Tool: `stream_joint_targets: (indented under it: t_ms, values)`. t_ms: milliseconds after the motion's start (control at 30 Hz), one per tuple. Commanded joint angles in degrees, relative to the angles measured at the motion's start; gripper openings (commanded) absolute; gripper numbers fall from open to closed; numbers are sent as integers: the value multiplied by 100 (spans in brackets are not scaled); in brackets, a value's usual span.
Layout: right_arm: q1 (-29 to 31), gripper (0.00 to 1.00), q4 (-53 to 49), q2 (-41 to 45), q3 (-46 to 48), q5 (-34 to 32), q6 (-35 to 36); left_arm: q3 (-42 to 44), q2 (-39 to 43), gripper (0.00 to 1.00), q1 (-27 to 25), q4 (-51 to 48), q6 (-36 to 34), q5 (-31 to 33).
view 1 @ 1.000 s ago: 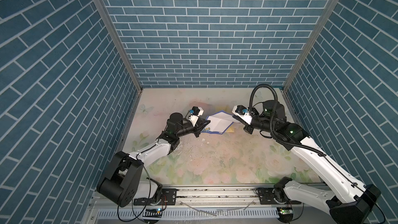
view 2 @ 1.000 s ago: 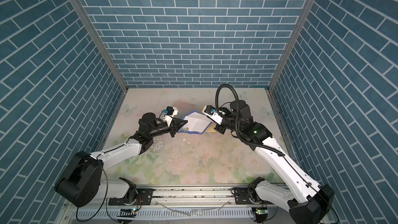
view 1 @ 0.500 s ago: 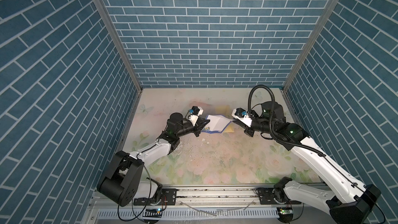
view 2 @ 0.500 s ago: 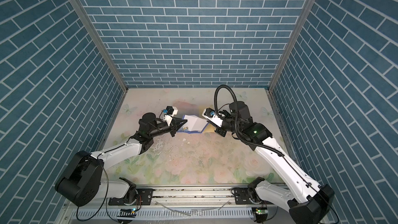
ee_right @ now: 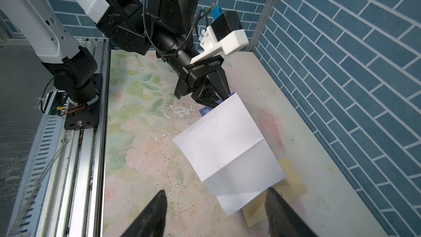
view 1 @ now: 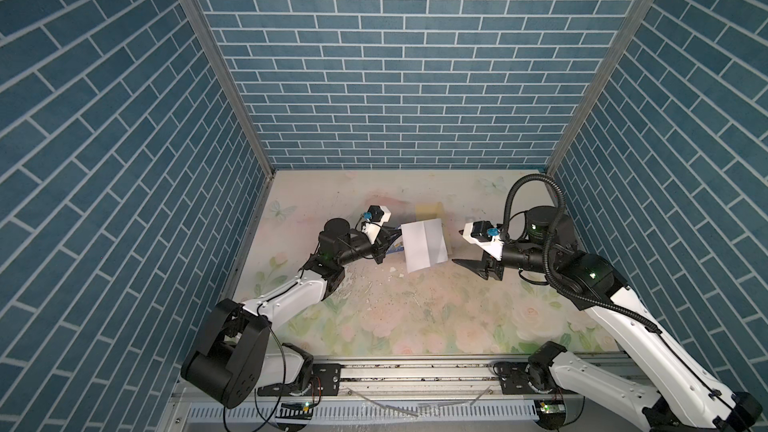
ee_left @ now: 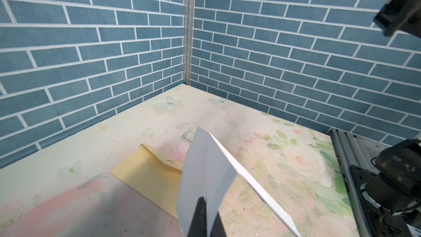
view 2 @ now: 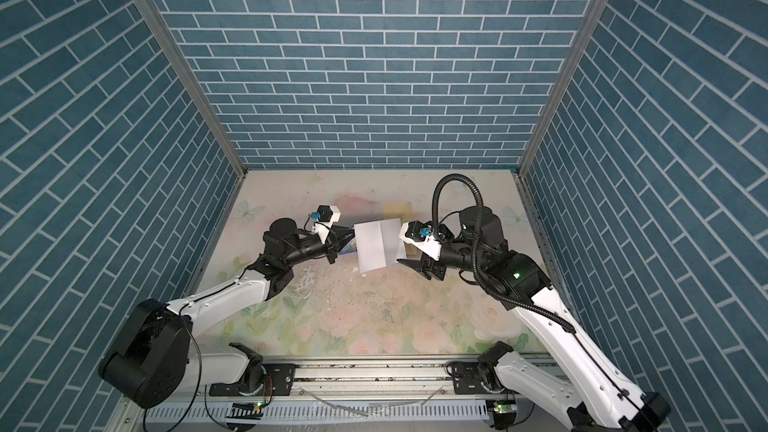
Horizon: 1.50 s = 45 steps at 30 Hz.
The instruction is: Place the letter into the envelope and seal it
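The letter (view 1: pixel 424 247) (view 2: pixel 378 249) is a creased white sheet held off the table, with a bit of its blue border showing near the grip. My left gripper (view 1: pixel 392 238) (view 2: pixel 347 238) (ee_left: pixel 206 213) is shut on the letter's left edge, and it also shows in the right wrist view (ee_right: pixel 216 98). My right gripper (view 1: pixel 456 247) (view 2: pixel 401 249) (ee_right: pixel 216 191) stands open just right of the letter (ee_right: pixel 230 147), with its fingers apart from the paper. The yellow envelope (view 1: pixel 428 211) (ee_left: pixel 148 174) (ee_right: pixel 293 185) lies flat on the table, partly hidden under the letter (ee_left: pixel 205 174).
A small white glue stick tube (ee_left: pixel 188 135) lies on the table beyond the envelope, half hidden by the letter. Blue brick walls close off three sides. A metal rail (view 1: pixel 415 376) runs along the front edge. The floral mat has peeled patches (ee_right: pixel 180 110).
My right gripper has opened, let go of the letter's right side and drawn back a little to the right. The letter now hangs flatter from the left gripper alone.
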<state>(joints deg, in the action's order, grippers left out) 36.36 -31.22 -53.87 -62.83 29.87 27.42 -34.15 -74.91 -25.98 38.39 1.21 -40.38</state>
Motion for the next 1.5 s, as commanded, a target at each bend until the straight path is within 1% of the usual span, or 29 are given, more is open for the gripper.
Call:
stream_joint_targets:
  t_ms: [0,200,400,533,767,967,1267,1367,1467]
  values:
    - [20,72,103,-377,-89,138,-60,160,148,0,-37,324,-227,-429]
    - [20,77,-40,-1121,-665,312,156,369,181,0,-127,740,-393,-950]
    - [20,79,-359,-1776,-1195,738,445,359,180,0,-215,813,-403,-1198]
    - [28,76,-598,-2083,-1410,1127,575,348,194,0,-240,793,-385,-1232]
    - [55,70,-760,-2484,-1610,1448,669,318,240,0,-276,738,-376,-1311]
    - [125,59,-967,-2867,-1823,1535,728,300,240,0,-307,722,-343,-1352]
    - [198,33,-1024,-3097,-1842,1638,787,287,252,0,-317,715,-323,-1393]
    - [196,28,-1060,-3138,-1854,1619,831,290,241,0,-317,707,-316,-1411]
    - [196,21,-1077,-3147,-1856,1619,887,286,216,0,-320,691,-315,-1422]
